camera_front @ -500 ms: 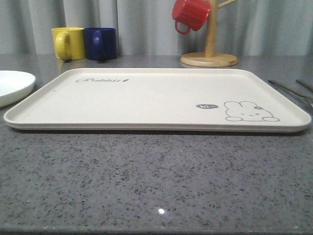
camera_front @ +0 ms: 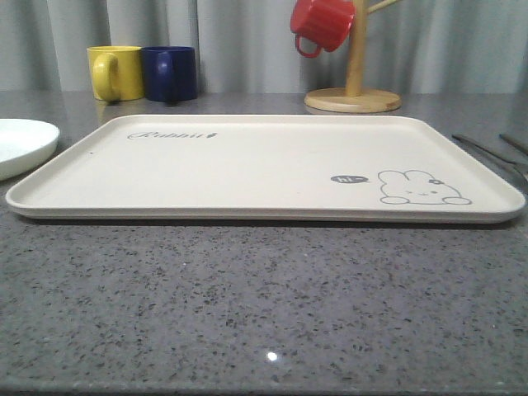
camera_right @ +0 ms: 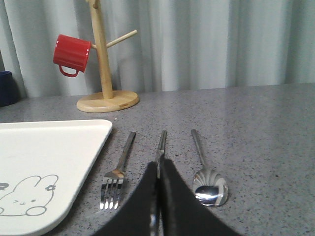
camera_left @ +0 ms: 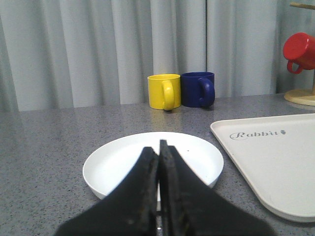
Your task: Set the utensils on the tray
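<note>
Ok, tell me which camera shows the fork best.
The right wrist view: the fork lies whole on the countertop, tines toward the camera, between the tray and the knife. The front view catches only thin dark handles at the right edge, too slim to tell apart.

Yellow mug (camera_front: 115, 73) touching blue mug (camera_front: 170, 73), red mug (camera_front: 322, 24) on wooden stand (camera_front: 353, 92) (hanging), white plate (camera_front: 23, 145)

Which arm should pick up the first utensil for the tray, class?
The right. The right gripper, shut and empty, sits just before the fork, knife and spoon, beside the tray. The left gripper faces the white plate.
</note>
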Robot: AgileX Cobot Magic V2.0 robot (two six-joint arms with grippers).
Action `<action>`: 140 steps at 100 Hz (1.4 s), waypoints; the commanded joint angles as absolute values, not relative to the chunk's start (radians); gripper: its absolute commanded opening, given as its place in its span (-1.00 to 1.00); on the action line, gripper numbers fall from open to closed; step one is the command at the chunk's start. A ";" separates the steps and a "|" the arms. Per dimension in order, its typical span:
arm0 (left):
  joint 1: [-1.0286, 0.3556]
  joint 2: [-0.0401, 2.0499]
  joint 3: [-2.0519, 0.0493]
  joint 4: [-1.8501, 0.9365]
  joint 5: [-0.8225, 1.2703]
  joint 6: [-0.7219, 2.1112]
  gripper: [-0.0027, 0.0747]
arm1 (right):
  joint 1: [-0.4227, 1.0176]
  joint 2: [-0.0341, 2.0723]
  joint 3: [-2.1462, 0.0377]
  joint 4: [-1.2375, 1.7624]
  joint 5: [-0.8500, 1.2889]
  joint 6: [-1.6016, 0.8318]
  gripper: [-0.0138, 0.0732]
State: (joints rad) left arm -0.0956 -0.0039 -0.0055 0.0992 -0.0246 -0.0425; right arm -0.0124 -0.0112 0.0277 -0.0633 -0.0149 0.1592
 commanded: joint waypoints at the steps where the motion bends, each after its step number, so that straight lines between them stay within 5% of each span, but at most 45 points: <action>1: -0.094 -0.033 -0.038 0.060 -0.077 -0.052 -0.98 | -0.018 -0.029 0.010 -0.074 -0.102 0.151 -0.84; 24: -0.094 0.103 -0.325 0.058 0.171 -0.052 -0.98 | -0.018 -0.029 0.010 -0.074 -0.102 0.151 -0.84; 58: -0.094 0.587 -0.834 0.137 0.744 -0.042 -0.98 | -0.018 -0.029 0.010 -0.074 -0.102 0.151 -0.84; 100: -0.094 0.882 -0.930 0.156 0.784 -0.042 -0.93 | -0.018 -0.029 0.010 -0.074 -0.102 0.151 -0.84; 110: -0.094 0.898 -0.930 0.150 0.784 -0.042 -0.63 | -0.018 -0.029 0.010 -0.074 -0.102 0.151 -0.84; 128: -0.094 0.898 -0.930 0.150 0.784 -0.042 0.30 | -0.018 -0.029 0.010 -0.074 -0.102 0.151 -0.84; 140: -0.094 0.904 -0.932 0.145 0.754 -0.052 0.40 | -0.018 -0.029 0.010 -0.074 -0.102 0.151 -0.84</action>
